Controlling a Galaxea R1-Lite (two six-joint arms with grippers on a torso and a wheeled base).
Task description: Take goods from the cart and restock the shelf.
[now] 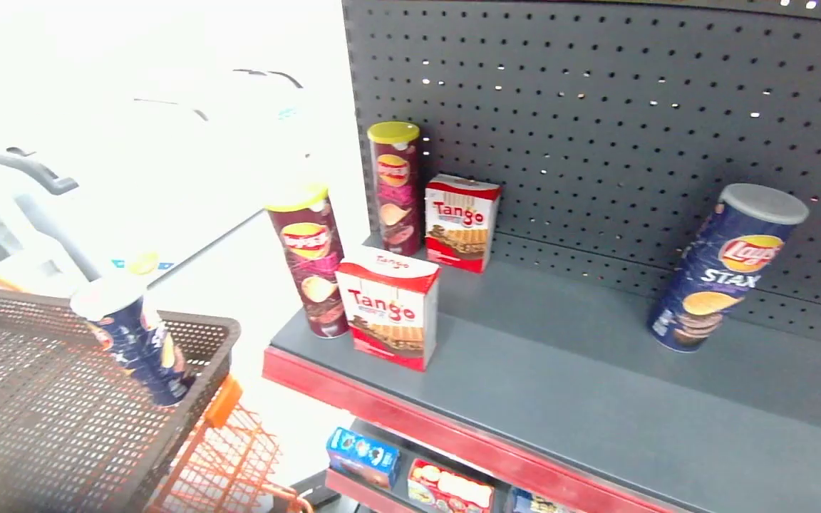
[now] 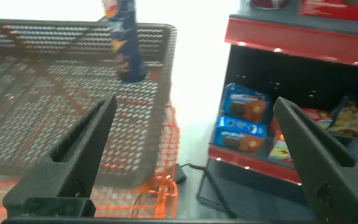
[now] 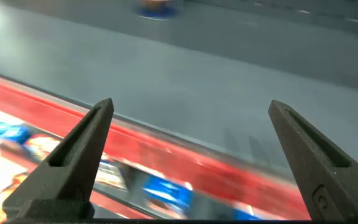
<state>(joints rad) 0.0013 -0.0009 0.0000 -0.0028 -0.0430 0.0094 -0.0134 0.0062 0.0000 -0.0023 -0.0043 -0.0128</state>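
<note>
**Shelf carries 5 items; cart holds 1 can**

Shelf (image 1: 596,385) is the largest thing in the head view: a grey board with a red front lip and a dark perforated back panel (image 1: 596,107); a wide stretch of the board lies bare between the left-hand group and the right-hand can. Cart (image 1: 232,456), an orange wire frame, stands to the left of the shelf, near its front corner; its dark mesh basket (image 1: 26,413) holds 1 upright blue can (image 1: 136,335), near the rim on the side toward the shelf.

On the board, the shelf's blue can (image 1: 724,274), grey-lidded, stands at the back right close to the panel, well apart from the rest. The front maroon can (image 1: 308,260), yellow-lidded, stands at the front left corner; the rear maroon can (image 1: 395,187) stands by the panel. The front wafer box (image 1: 389,306), red and white, is just beside the front can; I cannot tell whether they touch. The rear wafer box (image 1: 462,222) is just beside the rear can.

Below the lip lie a small blue packet (image 1: 363,456) and a red-and-white packet (image 1: 450,488).

Left gripper (image 2: 194,104) hangs over the gap between the basket's corner and the lower packets, fingers spread wide, holding nothing; right gripper (image 3: 191,104) hangs above the red lip, fingers likewise spread and empty.
</note>
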